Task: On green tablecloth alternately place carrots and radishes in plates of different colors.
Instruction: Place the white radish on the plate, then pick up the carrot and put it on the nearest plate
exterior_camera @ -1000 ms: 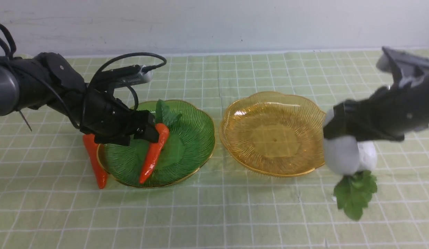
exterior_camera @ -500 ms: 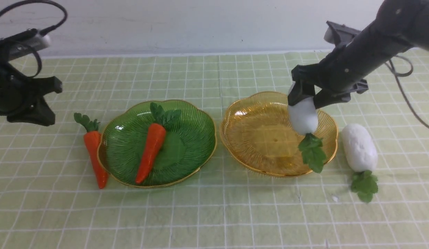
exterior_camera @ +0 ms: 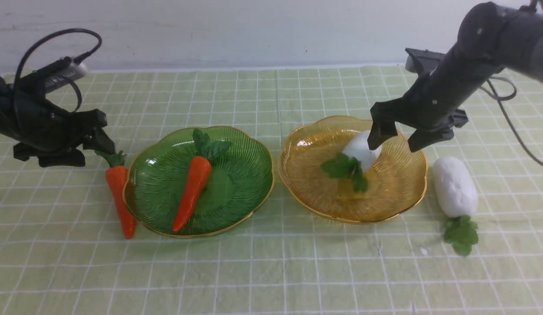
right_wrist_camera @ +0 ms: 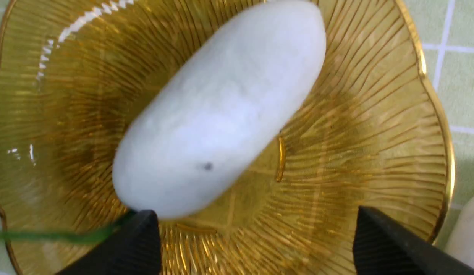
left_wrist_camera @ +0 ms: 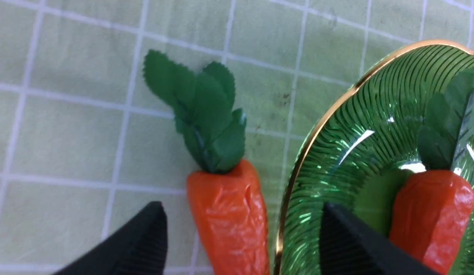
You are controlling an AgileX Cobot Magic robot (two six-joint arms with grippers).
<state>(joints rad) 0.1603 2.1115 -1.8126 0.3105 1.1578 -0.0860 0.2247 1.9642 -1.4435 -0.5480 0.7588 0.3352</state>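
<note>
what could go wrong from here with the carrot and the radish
1. The carrot on the cloth lies tight against the green plate. In the left wrist view, one of the open left jaws hangs over the plate, so closing may snag the rim instead of gripping cleanly.
2. The radish leans on the sloped wall of the amber plate and looks blurred, so it might roll.

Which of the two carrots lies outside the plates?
The carrot on the green tablecloth, beside the green plate at its left rim; the other carrot lies inside that plate.
</note>
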